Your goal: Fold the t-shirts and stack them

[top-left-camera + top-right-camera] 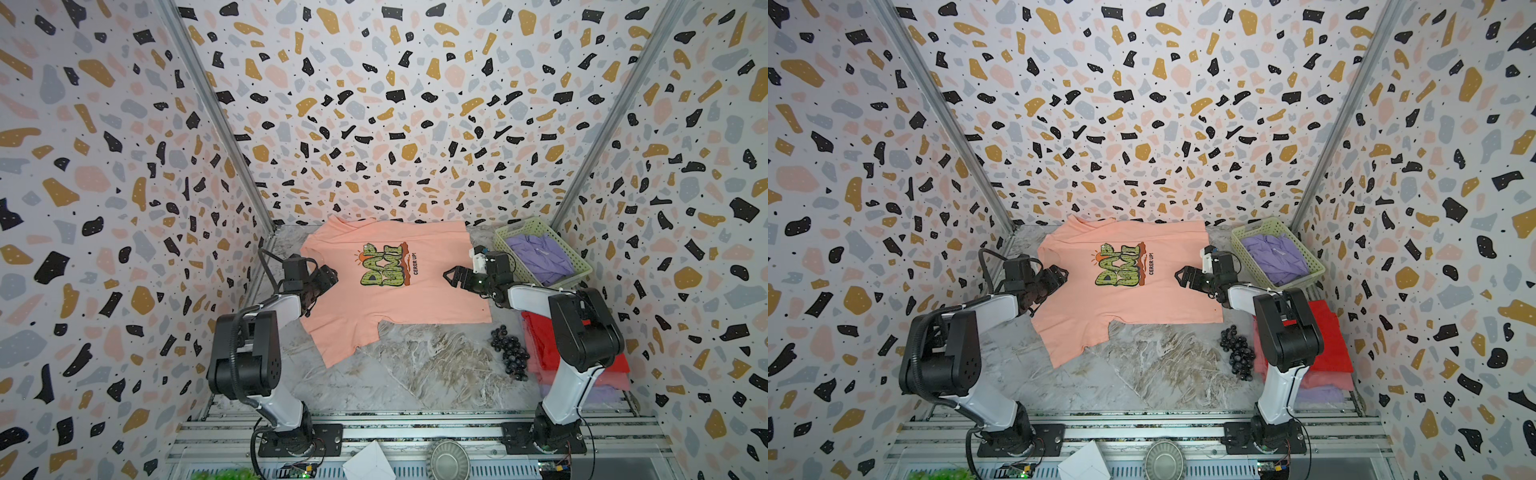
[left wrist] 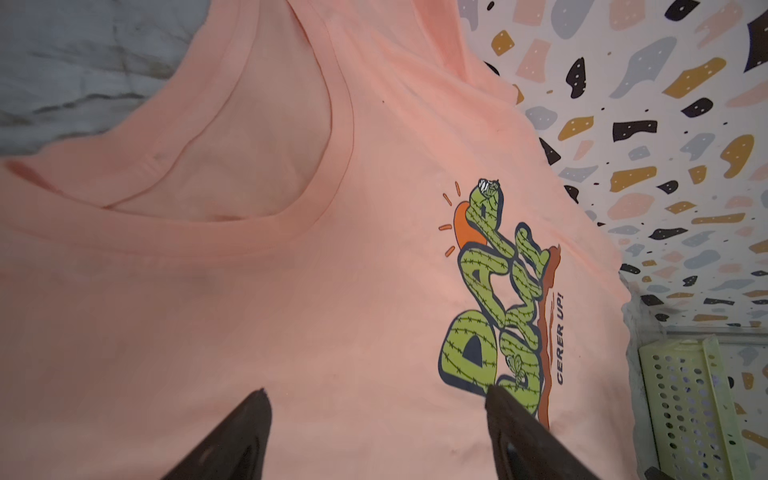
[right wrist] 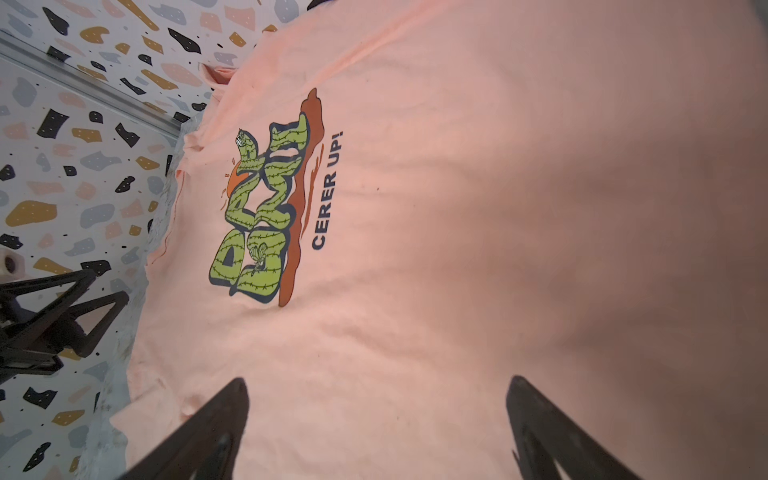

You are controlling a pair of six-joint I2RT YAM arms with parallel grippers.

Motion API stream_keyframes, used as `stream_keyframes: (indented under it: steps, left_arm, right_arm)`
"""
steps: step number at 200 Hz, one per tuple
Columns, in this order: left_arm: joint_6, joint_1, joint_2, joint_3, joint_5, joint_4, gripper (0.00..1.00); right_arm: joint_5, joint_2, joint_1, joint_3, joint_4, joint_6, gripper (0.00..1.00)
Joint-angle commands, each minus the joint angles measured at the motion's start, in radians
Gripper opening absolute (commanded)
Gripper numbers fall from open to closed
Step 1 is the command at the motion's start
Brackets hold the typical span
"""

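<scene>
Nearest me, the grey marbled counter (image 1: 415, 374) carries a bunch of dark grapes (image 1: 509, 353) just beside a folded stack of t-shirts (image 1: 540, 345), bright red over pink and lavender, at the right edge. Beyond, the peach cotton t-shirt with green bubble-letter print (image 1: 399, 303) lies spread flat, print up, collar to the left, 1 sleeve trailing toward me. Both arms hang low over it: the left pincer (image 1: 328, 277) by the collar, the right pincer (image 1: 451, 277) over the hem half, each spread wide and gripping nothing. The cloth looks light, limp and quick to bunch, so I'd pinch shoulder seams and hem corners. Farthest, a pale green perforated plastic basket (image 1: 582, 268) holds 1 crumpled lavender t-shirt (image 1: 536, 253).
</scene>
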Motion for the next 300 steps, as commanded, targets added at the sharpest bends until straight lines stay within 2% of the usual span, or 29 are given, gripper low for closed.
stream_keyframes:
  steps: [1, 39, 71, 110, 147, 189, 211, 244, 273, 300]
  left_arm:
    - [-0.040, 0.001, 0.068, 0.020, 0.003, 0.088, 0.81]
    - [-0.047, 0.025, 0.107, -0.061, -0.014, 0.121, 0.81]
    - [-0.067, 0.083, 0.035, -0.196, -0.067, 0.114, 0.81]
    - [-0.025, 0.141, -0.146, -0.372, -0.171, 0.024, 0.81]
    - [-0.039, 0.149, -0.338, -0.499, -0.246, -0.069, 0.81]
    - [-0.075, 0.148, -0.583, -0.574, -0.255, -0.190, 0.81]
    - [-0.077, 0.137, -0.682, -0.519, -0.213, -0.211, 0.81]
    - [-0.018, 0.119, -0.595, -0.371, -0.134, -0.148, 0.81]
    - [0.010, 0.098, -0.390, -0.231, -0.045, -0.055, 0.82]
    - [-0.005, 0.065, -0.163, -0.057, -0.014, 0.042, 0.82]
  right_arm:
    - [0.000, 0.042, 0.017, 0.047, 0.014, 0.017, 0.96]
    - [0.017, 0.086, 0.038, 0.036, -0.019, -0.015, 0.95]
    - [0.018, 0.050, 0.043, -0.089, -0.042, -0.021, 0.95]
    - [0.010, -0.065, 0.060, -0.269, -0.071, -0.019, 0.94]
    - [0.008, -0.198, 0.106, -0.388, -0.099, -0.012, 0.95]
    - [-0.007, -0.306, 0.124, -0.424, -0.120, 0.009, 0.95]
    - [0.040, -0.358, 0.124, -0.350, -0.168, -0.052, 0.96]
    - [0.121, -0.314, 0.116, -0.183, -0.186, -0.123, 0.97]
    - [0.111, -0.195, 0.087, -0.067, -0.125, -0.126, 0.97]
    - [0.100, -0.053, 0.055, 0.078, -0.102, -0.123, 0.97]
